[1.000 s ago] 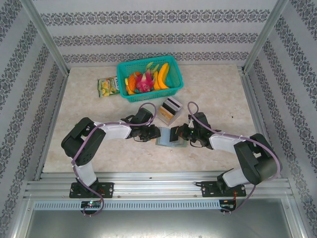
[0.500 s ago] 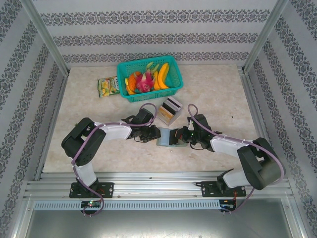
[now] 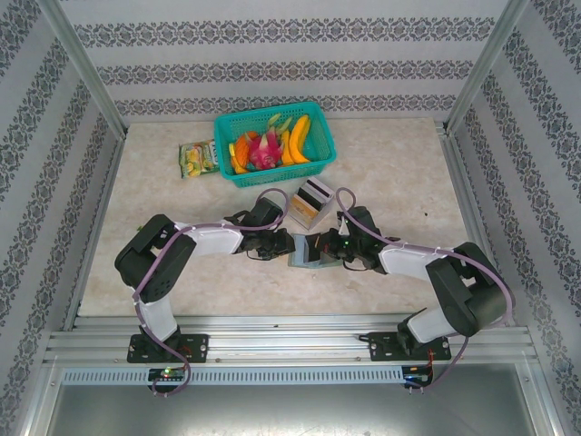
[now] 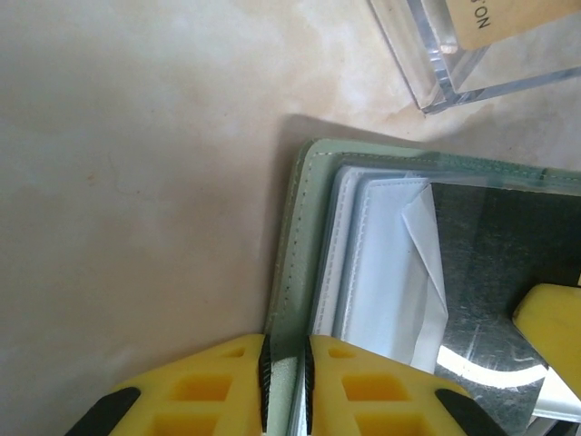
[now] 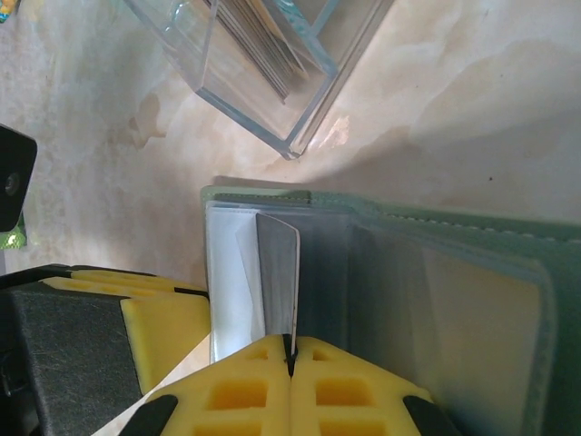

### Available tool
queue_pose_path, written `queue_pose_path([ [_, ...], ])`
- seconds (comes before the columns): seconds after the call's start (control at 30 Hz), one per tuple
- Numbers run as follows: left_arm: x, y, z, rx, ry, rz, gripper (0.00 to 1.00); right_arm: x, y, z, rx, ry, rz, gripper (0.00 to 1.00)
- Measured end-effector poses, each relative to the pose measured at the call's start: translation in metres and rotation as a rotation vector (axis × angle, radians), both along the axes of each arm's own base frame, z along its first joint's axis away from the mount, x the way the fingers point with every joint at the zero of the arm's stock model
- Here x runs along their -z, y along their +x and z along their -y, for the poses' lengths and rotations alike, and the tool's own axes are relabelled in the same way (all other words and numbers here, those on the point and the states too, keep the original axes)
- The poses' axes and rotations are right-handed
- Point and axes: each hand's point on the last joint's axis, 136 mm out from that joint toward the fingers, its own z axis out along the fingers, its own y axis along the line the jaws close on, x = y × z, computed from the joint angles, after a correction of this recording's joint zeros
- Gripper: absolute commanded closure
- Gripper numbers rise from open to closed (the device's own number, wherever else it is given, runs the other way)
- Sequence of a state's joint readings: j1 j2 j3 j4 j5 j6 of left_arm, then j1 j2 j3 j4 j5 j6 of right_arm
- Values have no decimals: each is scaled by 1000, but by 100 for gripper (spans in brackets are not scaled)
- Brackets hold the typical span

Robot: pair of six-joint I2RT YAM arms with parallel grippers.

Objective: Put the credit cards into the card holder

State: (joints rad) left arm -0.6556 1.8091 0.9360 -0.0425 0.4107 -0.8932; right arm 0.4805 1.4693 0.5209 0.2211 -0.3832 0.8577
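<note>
Over the last second the right gripper (image 5: 290,350) has carried its card (image 5: 280,272) slightly leftward, staying over the card holder's open inner pockets. The left gripper (image 4: 284,368) has tightened a little on the cover. We judge that the card is now being lined up with a slot but is not yet seated. The right fingers are pressed together on the card's lower edge, holding it nearly on edge. The left fingers pinch the holder's stitched rim, pinning it to the table (image 4: 136,182) near the middle, toward the near edge and just in front of the clear box (image 5: 218,91). The holder is soft grey-green leatherette with translucent, floppy plastic sleeves (image 4: 381,263). The card is thin, stiff and glossy grey, the box is hard-walled acrylic, and the tabletop is pale and marbled.
</note>
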Motion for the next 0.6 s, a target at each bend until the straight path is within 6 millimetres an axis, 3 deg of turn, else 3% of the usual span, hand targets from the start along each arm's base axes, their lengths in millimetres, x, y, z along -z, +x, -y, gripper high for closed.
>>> queue_pose_path([
  [0.3, 1, 0, 0, 0, 3, -2, 81, 9, 0, -10, -28, 22, -27, 100],
  [0.6, 1, -4, 4, 15, 0, 1, 82, -7, -1, -4, -22, 33, -14, 100],
])
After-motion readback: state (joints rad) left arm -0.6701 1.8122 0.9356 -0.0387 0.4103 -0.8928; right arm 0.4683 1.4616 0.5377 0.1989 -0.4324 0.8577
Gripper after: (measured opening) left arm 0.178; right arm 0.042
